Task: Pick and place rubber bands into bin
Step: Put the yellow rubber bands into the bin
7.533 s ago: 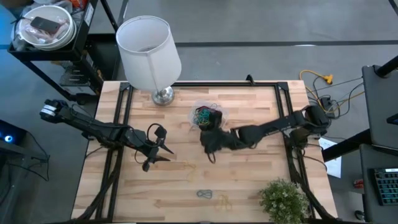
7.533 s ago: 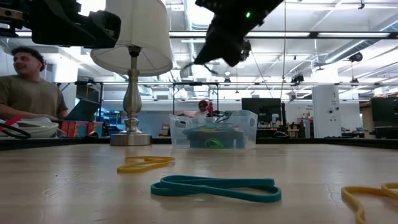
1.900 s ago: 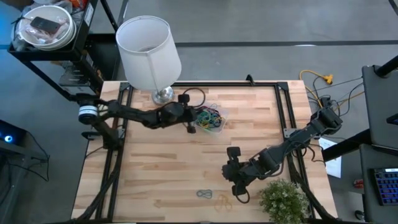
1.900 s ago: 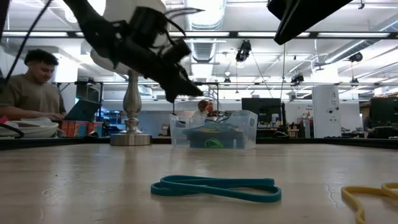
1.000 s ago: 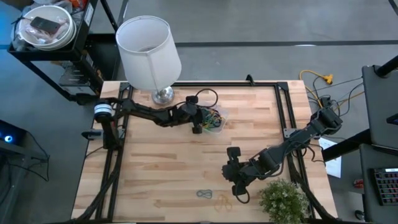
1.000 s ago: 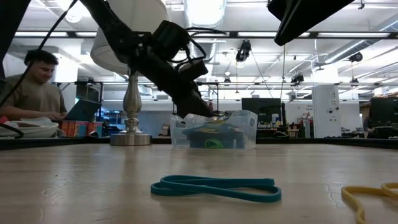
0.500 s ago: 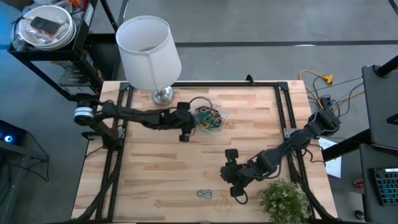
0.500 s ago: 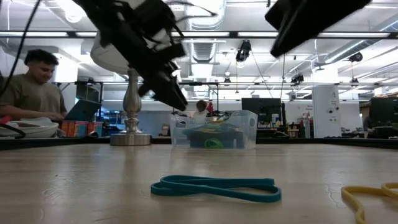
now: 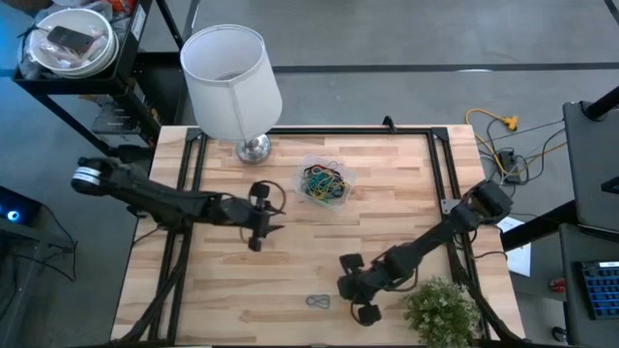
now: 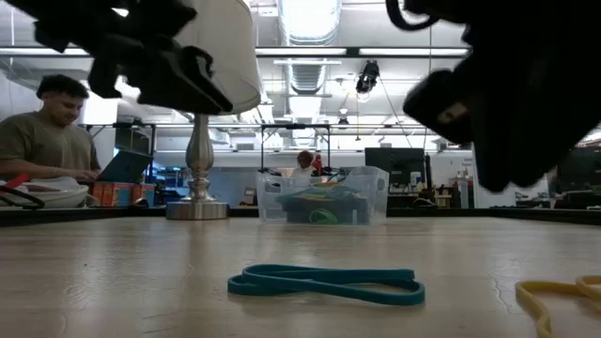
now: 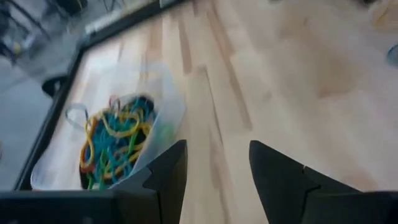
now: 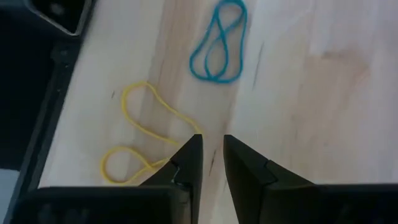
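The clear bin (image 9: 326, 184) (image 10: 324, 195) (image 11: 112, 140) stands on the table's far middle, holding a tangle of coloured rubber bands (image 11: 115, 134). A teal band (image 9: 317, 302) (image 10: 324, 284) (image 12: 219, 40) and a yellow band (image 10: 554, 296) (image 12: 140, 143) lie flat near the table's near edge. My right gripper (image 9: 355, 302) (image 12: 212, 152) hovers just above the wood beside them, fingers a narrow gap apart, and the yellow band's loop ends by one fingertip. My left gripper (image 9: 263, 220) (image 11: 217, 162) is open and empty, left of the bin and nearer the near edge.
A lamp with a white shade (image 9: 230, 72) (image 10: 199, 113) stands at the far edge, left of the bin. A small green plant (image 9: 440, 309) sits at the near right corner, close to my right arm. A person (image 10: 42, 131) sits beyond the table.
My left gripper has drawn back from over the bin toward the table's left and near edge. My right gripper has moved toward the near edge and down, closing in on the teal and yellow bands. One yellow band is gone from the table; the other bands have stayed where they lay.
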